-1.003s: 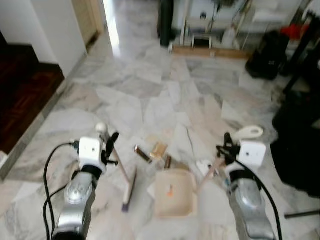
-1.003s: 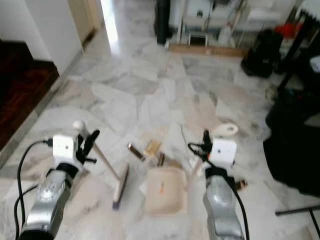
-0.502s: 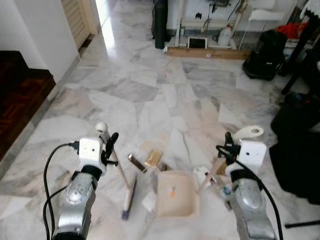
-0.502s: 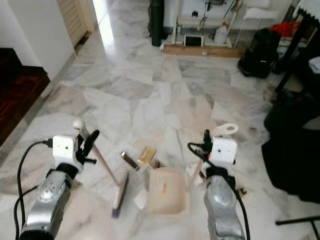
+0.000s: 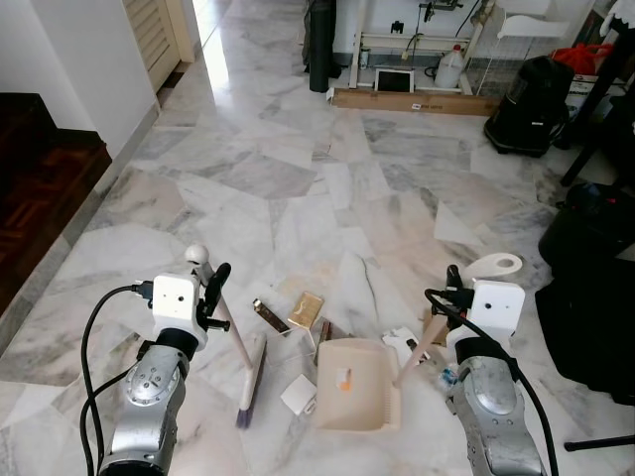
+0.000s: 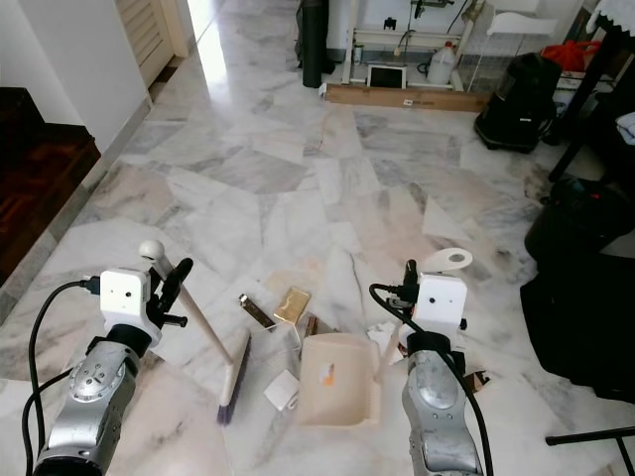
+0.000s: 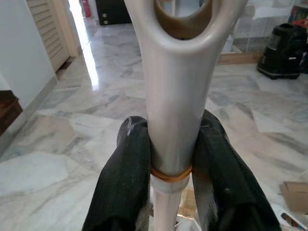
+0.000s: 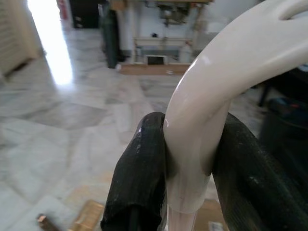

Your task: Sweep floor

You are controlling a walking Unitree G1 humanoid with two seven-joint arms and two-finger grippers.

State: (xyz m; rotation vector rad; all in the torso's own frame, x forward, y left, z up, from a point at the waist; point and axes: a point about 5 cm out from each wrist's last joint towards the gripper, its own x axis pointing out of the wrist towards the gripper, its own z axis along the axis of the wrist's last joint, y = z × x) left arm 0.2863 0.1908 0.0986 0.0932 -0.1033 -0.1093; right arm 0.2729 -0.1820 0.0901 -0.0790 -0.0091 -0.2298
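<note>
Broom [image 5: 251, 369] beside dustpan [image 5: 354, 387].

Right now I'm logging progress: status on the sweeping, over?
Left gripper shut on broom. Right gripper shut on dustpan. Scraps ahead of the pan, white card between broom and pan.

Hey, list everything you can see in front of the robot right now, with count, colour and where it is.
Broom: one, pale handle, head on the floor left of the dustpan.
Dustpan: one, cream, on the floor between the arms.
Litter: several pieces, gold, brown and white, on the floor by the dustpan's mouth.
Marble floor: grey-white.
Wooden floor: dark, far left.
Black bags: two, right side.
Wooden board: one, brown, far end.
Left gripper: black fingers shut on the broom handle.
Right gripper: black fingers shut on the dustpan handle.
</note>
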